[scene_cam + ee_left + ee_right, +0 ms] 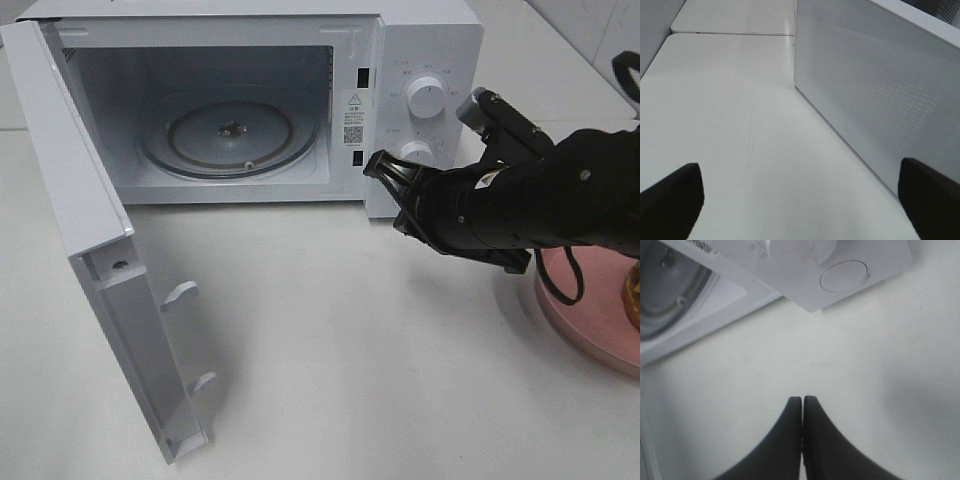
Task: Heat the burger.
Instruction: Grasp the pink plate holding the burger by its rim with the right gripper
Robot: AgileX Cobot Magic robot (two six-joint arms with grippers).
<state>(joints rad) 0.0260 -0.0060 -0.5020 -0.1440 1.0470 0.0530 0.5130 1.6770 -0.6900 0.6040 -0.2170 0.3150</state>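
We are poising the clenched, empty right gripper (375,168) beside the opened microwave (430,60), ready for the burger (634,295); the left gripper (800,200) is idling, jaws released.

One microwave (200,25) (door open), two knobs (427,97) (418,150), one plate (590,320), two grippers (800,197) (802,407).

high: above, facing microwave (440,50) front | wrists: low, close, same microwave

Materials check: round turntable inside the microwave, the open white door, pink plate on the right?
Round clear turntable: looks like glass, see-through with glossy ring highlights.
Open white microwave door: smooth satin, moulded latch hooks suggest plastic, possibly painted metal.
Round pink plate: smooth, low-sheen; plastic or ceramic, can't tell.
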